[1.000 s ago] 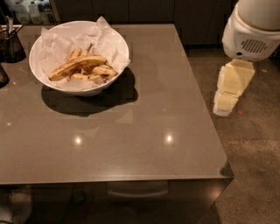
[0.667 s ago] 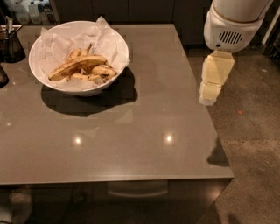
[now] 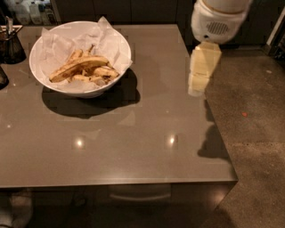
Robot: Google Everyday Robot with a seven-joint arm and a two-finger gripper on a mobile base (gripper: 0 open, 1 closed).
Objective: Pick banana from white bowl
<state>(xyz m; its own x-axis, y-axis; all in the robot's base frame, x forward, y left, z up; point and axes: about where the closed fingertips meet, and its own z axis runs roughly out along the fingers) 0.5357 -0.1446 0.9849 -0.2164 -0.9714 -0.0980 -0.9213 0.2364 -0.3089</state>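
The white bowl [image 3: 42, 75] with crinkled white paper lining stands at the back left of the grey table. Several overripe bananas lie in it. The longest banana [image 3: 78, 67] lies across the top of the pile, yellow with brown speckles, its stem toward the right. My gripper [image 3: 197, 89] hangs from the white arm at the upper right, over the table's right edge, well to the right of the bowl and clear of it. It holds nothing that I can see.
A dark container [image 3: 10, 44] with utensils stands at the table's back left corner. The grey table [image 3: 133, 147] ends at the right near the gripper; beyond is speckled floor [image 3: 254, 133]. Bottles [image 3: 35, 11] stand behind the table.
The arm and gripper have moved left, from beyond the table's right side to over its right edge, closer to the bowl. The bowl and bananas have not moved.
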